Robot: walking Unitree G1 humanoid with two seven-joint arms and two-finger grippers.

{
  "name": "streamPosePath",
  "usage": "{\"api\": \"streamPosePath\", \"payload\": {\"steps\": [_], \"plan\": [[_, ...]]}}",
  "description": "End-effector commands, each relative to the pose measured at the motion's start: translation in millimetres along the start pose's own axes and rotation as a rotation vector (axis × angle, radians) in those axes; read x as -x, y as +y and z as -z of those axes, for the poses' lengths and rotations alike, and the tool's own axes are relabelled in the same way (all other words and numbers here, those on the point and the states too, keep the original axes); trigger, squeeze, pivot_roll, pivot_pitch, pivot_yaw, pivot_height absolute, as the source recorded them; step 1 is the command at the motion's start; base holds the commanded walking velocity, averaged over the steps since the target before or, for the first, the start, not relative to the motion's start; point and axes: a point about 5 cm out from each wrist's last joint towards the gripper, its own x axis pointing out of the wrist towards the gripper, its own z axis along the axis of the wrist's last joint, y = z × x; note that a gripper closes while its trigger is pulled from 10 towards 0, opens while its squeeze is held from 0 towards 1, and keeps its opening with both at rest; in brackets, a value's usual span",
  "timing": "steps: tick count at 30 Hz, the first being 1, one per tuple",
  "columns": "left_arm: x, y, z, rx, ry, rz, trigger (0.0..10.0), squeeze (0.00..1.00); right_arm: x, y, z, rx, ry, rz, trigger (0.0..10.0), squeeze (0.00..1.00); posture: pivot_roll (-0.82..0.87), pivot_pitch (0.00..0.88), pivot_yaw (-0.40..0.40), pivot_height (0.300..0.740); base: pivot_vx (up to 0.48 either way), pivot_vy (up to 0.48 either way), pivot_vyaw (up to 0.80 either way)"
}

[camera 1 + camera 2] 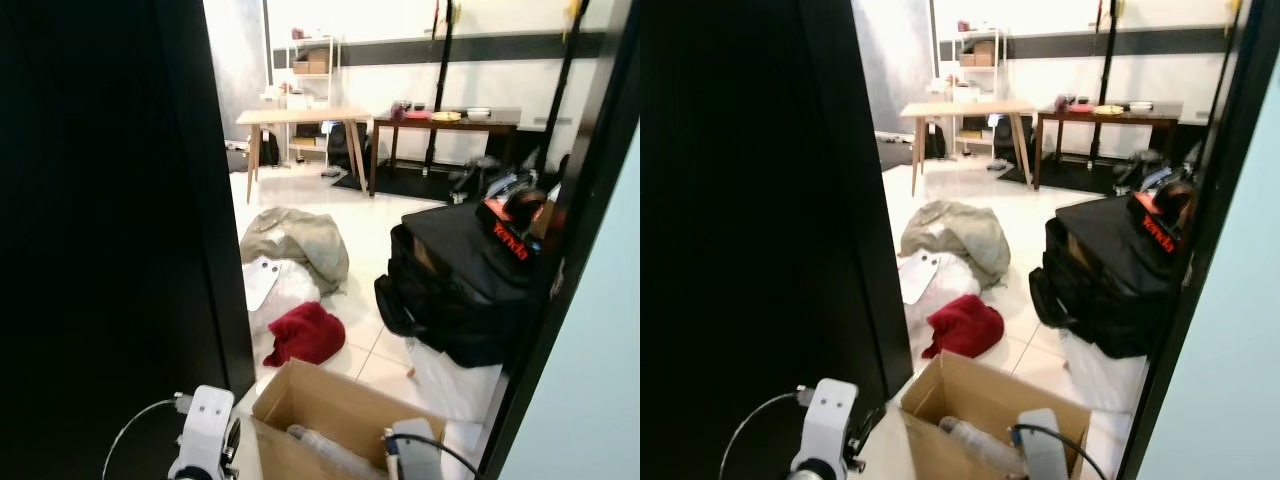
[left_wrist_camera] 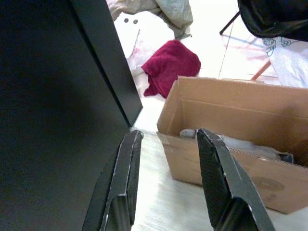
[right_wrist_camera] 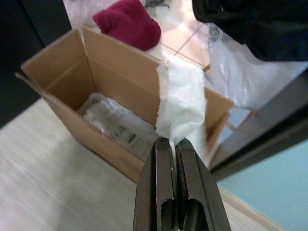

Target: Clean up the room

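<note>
An open cardboard box [image 1: 330,408] stands on the pale floor just in front of me, with a crushed clear plastic bottle [image 3: 108,119] lying inside. My right gripper [image 3: 169,142] is shut on a white paper towel [image 3: 182,98], which hangs above the box's rim. My left gripper [image 2: 169,135] is open and holds nothing, low beside the box's near corner [image 2: 169,115]. Past the box lie a red cloth [image 1: 305,333], a white plastic sheet [image 1: 270,284] and a grey-green garment [image 1: 298,241].
A black door panel [image 1: 110,220] stands close on my left and a dark door frame [image 1: 570,250] on my right. A large black bag [image 1: 455,280] sits on white plastic [image 1: 455,385] to the right. Two tables [image 1: 300,117] and shelves stand at the back.
</note>
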Motion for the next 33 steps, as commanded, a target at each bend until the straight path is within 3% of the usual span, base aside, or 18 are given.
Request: {"api": "streamPosePath", "payload": {"steps": [1,5,13,28,33], "plan": [[2.9,7.5,7.4,-0.009,0.031,-0.018,10.0,0.0,1.8,10.5,4.6,-0.017,0.021,-0.025,10.0,0.0,0.06,0.07,0.04,0.74,0.281,0.0,0.0],[2.8,7.5,7.3,-0.008,0.031,-0.017,10.0,0.0,1.8,10.8,4.7,-0.021,0.022,-0.026,10.0,0.0,0.06,0.07,0.04,0.74,0.281,0.0,0.0],[2.2,7.5,7.4,-0.011,0.033,-0.012,10.0,0.0,1.7,10.8,5.0,-0.031,0.024,-0.024,10.0,0.0,0.06,0.068,0.043,0.74,0.28,0.0,-0.67],[2.3,7.7,7.8,-0.01,0.034,-0.004,10.0,0.0,1.9,11.5,5.3,-0.022,0.026,-0.022,10.0,0.0,0.06,0.067,0.044,0.74,0.27,0.0,0.0],[2.5,3.0,8.6,-0.015,0.04,0.028,10.0,0.0,2.1,10.4,5.7,-0.02,0.026,-0.019,10.0,0.0,0.06,0.065,0.045,0.74,0.0,0.0,0.0]]}}
